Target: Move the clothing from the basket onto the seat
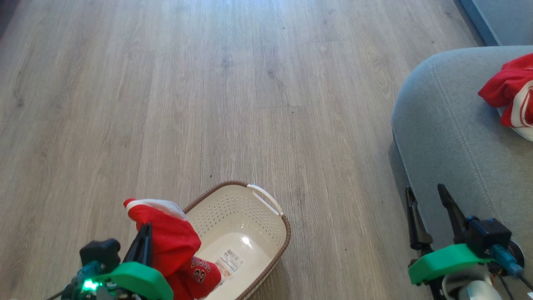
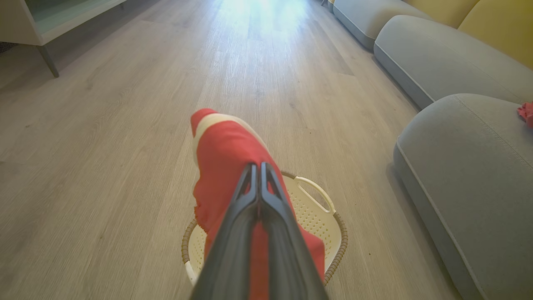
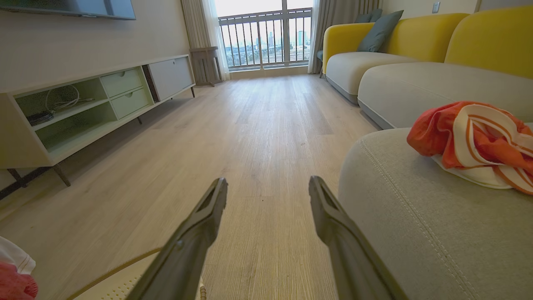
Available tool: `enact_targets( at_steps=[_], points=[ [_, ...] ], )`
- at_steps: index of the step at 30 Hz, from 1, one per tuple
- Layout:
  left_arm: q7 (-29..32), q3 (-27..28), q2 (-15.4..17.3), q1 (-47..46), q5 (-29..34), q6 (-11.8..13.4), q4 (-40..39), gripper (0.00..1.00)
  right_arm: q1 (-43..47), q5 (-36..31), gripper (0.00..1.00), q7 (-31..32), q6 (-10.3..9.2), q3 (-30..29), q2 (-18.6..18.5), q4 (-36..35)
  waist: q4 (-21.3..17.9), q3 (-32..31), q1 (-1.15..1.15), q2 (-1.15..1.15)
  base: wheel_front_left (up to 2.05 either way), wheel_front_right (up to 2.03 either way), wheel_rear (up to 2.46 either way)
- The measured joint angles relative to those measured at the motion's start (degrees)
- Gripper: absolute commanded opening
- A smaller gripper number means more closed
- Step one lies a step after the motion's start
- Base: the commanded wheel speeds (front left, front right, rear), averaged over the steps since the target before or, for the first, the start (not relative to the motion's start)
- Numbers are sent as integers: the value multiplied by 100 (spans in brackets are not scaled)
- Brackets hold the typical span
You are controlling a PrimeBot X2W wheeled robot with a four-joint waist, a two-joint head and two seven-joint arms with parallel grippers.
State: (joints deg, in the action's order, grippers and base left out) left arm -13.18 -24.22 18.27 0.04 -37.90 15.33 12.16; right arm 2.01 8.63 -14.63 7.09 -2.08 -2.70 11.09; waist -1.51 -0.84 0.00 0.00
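My left gripper (image 1: 145,227) is shut on a red garment with white trim (image 1: 173,241), holding this clothing up over the left side of the cream basket (image 1: 250,216). In the left wrist view the red clothing (image 2: 225,162) drapes over my closed left gripper (image 2: 258,166) above the basket (image 2: 320,216). The basket's bare floor shows a label sticker (image 1: 229,260). A second red and white garment (image 1: 514,91) lies on the grey-green seat (image 1: 449,137). My right gripper (image 1: 424,191) is open with nothing between its fingers, beside the seat's front edge. The right wrist view shows that garment (image 3: 479,141) on the seat (image 3: 416,216).
Pale wood floor (image 1: 208,83) stretches wide ahead and to the left. A low cabinet on legs (image 3: 83,108) lines the left wall. More grey seats with yellow backs (image 3: 399,54) stand beyond, and a balcony window (image 3: 266,33) closes the room's far end.
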Motion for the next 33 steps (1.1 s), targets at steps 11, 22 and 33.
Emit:
enact_targets(
  at_steps=[11,22,33],
  points=[
    [0,-58,38,-37,2,-5,-69,0,-20,-9,100,0,0,137,-9,8,28,11,0,0,0,0,0],
    [260,-713,-153,-794,247,-310,-409,0,-509,210,100,1,0,2295,-27,328,182,-15,0,0,0,0,0],
    [387,-1354,-828,-1438,412,-514,-382,0,-1170,680,100,1,0,3407,-45,571,288,-22,0,0,0,0,0]
  ],
)
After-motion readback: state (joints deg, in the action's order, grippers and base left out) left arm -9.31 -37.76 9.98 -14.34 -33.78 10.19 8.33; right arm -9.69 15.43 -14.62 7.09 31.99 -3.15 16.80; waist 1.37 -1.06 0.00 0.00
